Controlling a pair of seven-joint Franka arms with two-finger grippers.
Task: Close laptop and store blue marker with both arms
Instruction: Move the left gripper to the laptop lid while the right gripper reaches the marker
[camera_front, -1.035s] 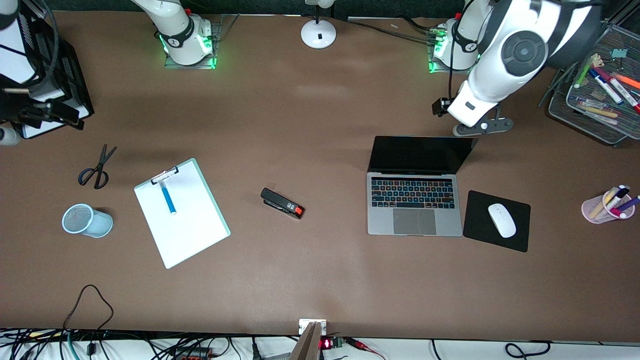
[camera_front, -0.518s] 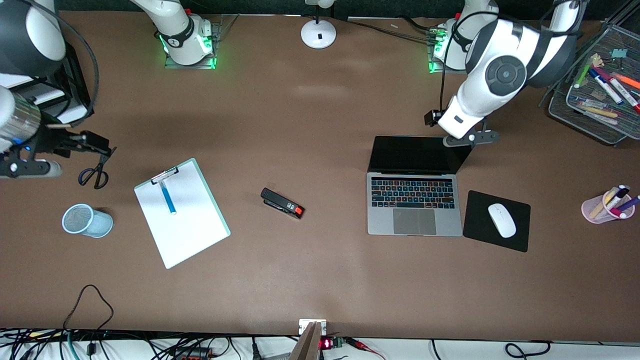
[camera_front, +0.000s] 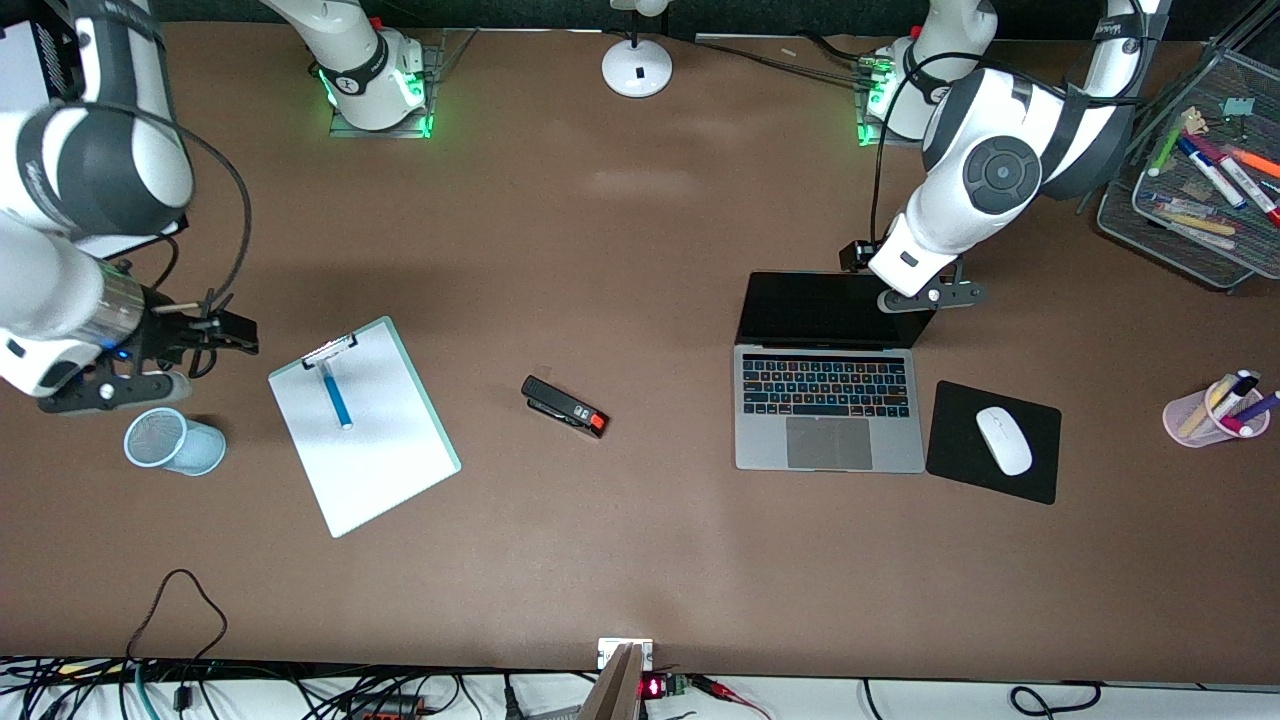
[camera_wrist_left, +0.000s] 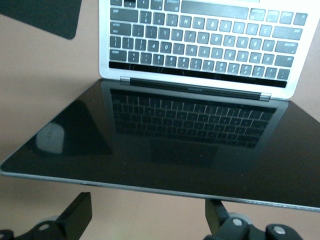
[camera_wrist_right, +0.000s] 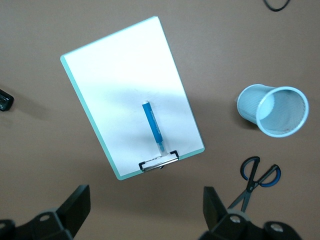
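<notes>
The laptop (camera_front: 830, 385) sat open toward the left arm's end of the table, beside a mouse pad (camera_front: 993, 441). The left gripper (camera_front: 925, 298) hung over the top edge of its screen, fingers (camera_wrist_left: 75, 220) spread and apparently touching nothing. The marker (camera_front: 335, 393) lay on a clipboard (camera_front: 380, 460) toward the right arm's end. The right gripper (camera_front: 115, 385) hovered released high above the table, over the scissors (camera_wrist_right: 256, 181).
</notes>
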